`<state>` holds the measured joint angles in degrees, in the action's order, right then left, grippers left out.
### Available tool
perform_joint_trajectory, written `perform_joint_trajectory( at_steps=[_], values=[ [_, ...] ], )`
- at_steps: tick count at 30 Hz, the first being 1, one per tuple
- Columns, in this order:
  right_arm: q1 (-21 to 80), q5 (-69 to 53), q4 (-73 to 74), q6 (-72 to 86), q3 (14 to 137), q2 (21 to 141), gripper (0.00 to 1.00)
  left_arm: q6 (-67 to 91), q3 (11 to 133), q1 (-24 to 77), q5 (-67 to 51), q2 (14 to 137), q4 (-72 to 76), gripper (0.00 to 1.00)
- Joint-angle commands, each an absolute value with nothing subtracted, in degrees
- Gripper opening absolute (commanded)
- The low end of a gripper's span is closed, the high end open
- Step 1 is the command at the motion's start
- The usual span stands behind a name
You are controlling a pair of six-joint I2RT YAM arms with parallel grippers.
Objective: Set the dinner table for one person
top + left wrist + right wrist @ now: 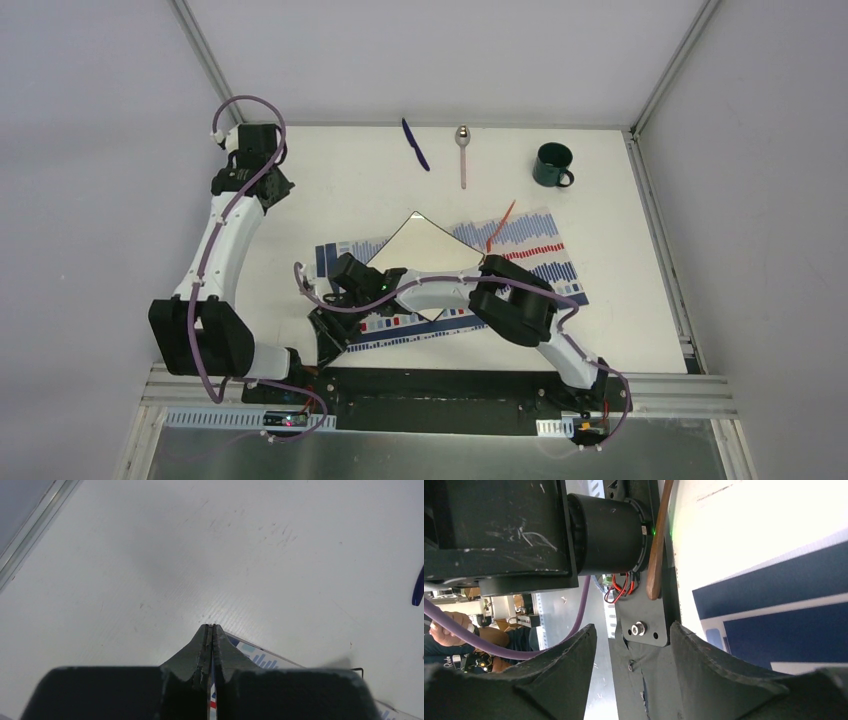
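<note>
Overhead, the dinner table (340,195) fills the middle of the view and carries everything. A striped placemat (530,245) lies at the middle toward the near edge, with a square plate (420,245) set corner-on upon it and a thin orange utensil (503,222) crossing the mat's far edge. A spoon (462,150) and a blue utensil (415,143) lie by the far edge, and a green mug (553,165) stands near the far-right corner. The right arm (430,290) lies low across the plate's near half; the left arm (225,235) runs up the left edge, its fingertips not distinguishable here. Left wrist view: the left gripper (212,627) is closed to a hairline slit well above the table, with a corner of the placemat seen beyond it, and mat pattern shows inside the slit. The mat is not pinched but merely seen beneath. Right wrist view: the right gripper (631,627) stands apart and empty, aimed past the near edge at a black motor housing (609,527), a bolted bracket (644,615) and a purple cable (499,650). Probable hazards: the right arm lying over the plate could drag or tip it. An advance of the right gripper would likely strike the bracket or snag the cable.
</note>
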<state>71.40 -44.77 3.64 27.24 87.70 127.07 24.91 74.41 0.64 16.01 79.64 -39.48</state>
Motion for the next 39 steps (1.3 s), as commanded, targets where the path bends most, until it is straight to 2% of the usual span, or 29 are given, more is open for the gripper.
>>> perform_joint_trajectory(
  at_steps=[1,24,39],
  values=[
    [71.4,-48.2,-0.5,27.6,91.3,129.4,0.59,25.2,76.7,0.4,15.1,75.9,-41.9,0.02],
    [70.8,-51.2,-6.7,32.1,96.7,139.2,0.58,24.2,78.7,0.4,15.2,73.2,-45.6,0.01],
    [72.0,-52.3,-11.7,35.6,94.1,140.1,0.55,24.0,78.5,-0.8,14.2,73.7,-45.6,0.0]
  ],
)
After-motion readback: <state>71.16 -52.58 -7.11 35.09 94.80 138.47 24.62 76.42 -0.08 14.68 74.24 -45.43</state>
